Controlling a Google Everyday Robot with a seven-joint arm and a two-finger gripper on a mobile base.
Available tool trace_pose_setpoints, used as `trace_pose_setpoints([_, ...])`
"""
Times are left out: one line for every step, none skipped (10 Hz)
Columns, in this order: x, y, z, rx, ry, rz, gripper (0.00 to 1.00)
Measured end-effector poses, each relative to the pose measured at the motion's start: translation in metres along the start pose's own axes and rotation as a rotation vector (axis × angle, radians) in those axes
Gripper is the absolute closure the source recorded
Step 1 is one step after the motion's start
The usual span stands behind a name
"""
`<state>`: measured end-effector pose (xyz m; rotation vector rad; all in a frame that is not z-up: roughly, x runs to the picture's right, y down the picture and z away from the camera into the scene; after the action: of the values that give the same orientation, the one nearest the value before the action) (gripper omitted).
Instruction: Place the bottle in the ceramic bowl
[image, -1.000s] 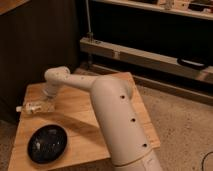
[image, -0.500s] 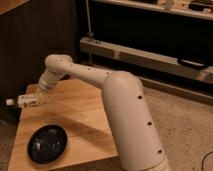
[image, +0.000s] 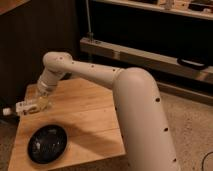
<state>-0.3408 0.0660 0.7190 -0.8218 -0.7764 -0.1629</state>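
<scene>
A: Starting with the biggest thing, what fills the view?

B: The white robot arm (image: 135, 100). It rises thick from the lower right and stretches up and left to a rounded joint. From there it bends down toward the left side of the wooden table (image: 95, 115).

A: And the table itself?

B: Light wood, squarish, seen from above at an angle. Behind it a long metal rail (image: 150, 55) runs under dark shelving, and speckled floor (image: 192, 120) shows at the right.

A: What stands on the table?

B: 1 thing: the ceramic bowl (image: 47, 144). It is round, shallow and glossy black, and sits upright near the front left corner. Its inside shows a faint speckled sheen.

A: Where is the gripper?

B: The gripper (image: 37, 104) hangs at the arm's end, over the table's left edge. It is behind the bowl and apart from it.

A: Apart or together, those 2 fingers?

B: Clamped on the bottle (image: 21, 107), gripping its body.

A: How does the bottle lie?

B: Sideways and roughly level, whitish with a pale label. It is held in the air, clear of the tabletop. Its white cap (image: 6, 112) points left and pokes out past the table's left edge.

A: And relative to the bowl?

B: The bottle is up and to the left of the bowl, near it but not touching, and it is not inside.
</scene>
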Motion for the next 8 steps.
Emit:
trace_pose_setpoints([0.002, 0.014, 0.001, -0.03, -0.005, 0.004, 0.92])
trace_pose_setpoints([0.004, 0.026, 0.004, -0.058, -0.014, 0.013, 0.92])
trace_pose_setpoints([0.006, 0.039, 0.009, -0.086, -0.022, 0.017, 0.92])
trace_pose_setpoints([0.007, 0.048, 0.015, -0.107, -0.027, 0.017, 0.92])
trace_pose_setpoints([0.006, 0.052, 0.019, -0.121, -0.032, 0.016, 0.92])
trace_pose_setpoints([0.003, 0.062, 0.026, -0.144, -0.033, 0.008, 0.92])
trace_pose_setpoints([-0.003, 0.072, 0.03, -0.159, -0.032, -0.003, 0.92])
trace_pose_setpoints([-0.007, 0.083, 0.034, -0.173, -0.027, -0.013, 0.92])
